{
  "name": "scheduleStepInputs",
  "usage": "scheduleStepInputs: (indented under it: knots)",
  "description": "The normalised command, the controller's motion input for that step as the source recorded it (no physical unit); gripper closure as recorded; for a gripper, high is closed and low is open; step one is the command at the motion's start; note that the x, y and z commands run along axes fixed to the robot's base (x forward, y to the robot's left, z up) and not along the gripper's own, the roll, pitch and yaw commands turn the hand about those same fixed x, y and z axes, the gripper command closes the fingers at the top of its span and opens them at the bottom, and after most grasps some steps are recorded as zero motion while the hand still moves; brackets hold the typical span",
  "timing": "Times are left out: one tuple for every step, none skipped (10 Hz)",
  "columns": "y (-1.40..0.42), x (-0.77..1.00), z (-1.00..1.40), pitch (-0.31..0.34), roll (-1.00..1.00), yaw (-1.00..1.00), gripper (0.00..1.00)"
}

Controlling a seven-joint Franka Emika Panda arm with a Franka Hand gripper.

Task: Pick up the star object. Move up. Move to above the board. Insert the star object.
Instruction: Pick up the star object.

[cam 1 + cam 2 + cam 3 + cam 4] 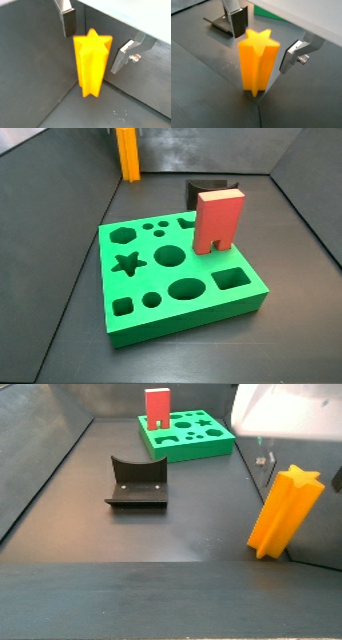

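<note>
In both wrist views the gripper [93, 39] hangs spread over the upright star object [91, 62], fingers [238, 22] clear of it. A side view shows the fixture [135, 482], then the far board [187, 434] carrying the red block [159, 408].

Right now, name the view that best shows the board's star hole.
A side view: the board fills the frame and its star hole faces the camera. The other side view shows it small and far; the wrist views show mainly the star object between the open gripper's fingers.
</note>
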Motion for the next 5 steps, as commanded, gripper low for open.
scheduleStepInputs:
  knots:
    - [0.02, 0.00, -0.24, -0.133, 0.00, 0.21, 0.00]
    - [0.00, 0.00, -0.13, -0.060, -0.01, 0.09, 0.00]
    - [0.00, 0.00, 0.00, 0.000, 0.00, 0.00, 0.00]
    - [0.00, 0.00, 0.00, 0.000, 0.00, 0.00, 1.00]
    - [0.00, 0.00, 0.00, 0.000, 0.00, 0.00, 1.00]
